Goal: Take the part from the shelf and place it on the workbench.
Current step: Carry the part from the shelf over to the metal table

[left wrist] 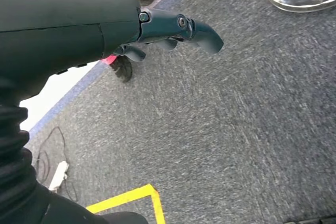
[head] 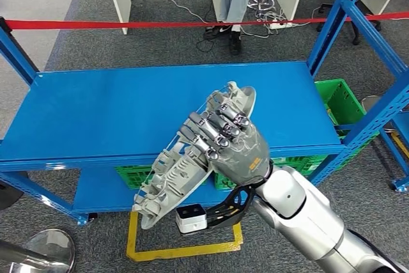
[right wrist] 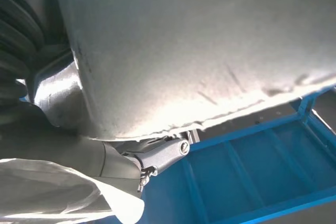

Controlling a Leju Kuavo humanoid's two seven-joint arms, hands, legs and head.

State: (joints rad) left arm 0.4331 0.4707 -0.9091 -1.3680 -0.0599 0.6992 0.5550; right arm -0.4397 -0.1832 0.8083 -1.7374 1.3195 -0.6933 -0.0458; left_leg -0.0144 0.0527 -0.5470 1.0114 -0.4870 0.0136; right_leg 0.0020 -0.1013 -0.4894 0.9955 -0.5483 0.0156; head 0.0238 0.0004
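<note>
Gripping the grey part [head: 193, 158], your right hand [head: 231, 142] has its fingers [head: 212, 133] curled tight over the top, holding it tilted above the front edge of the blue shelf [head: 96, 113]. Your left hand [left wrist: 174, 27] hangs over grey carpet [left wrist: 238, 129], fingers loosely apart and holding nothing. In your right wrist view the part [right wrist: 198, 51] hides most of the fingers.

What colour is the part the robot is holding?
Light grey, like bare metal. The part shows best in the head view, gripped by the right hand.
</note>
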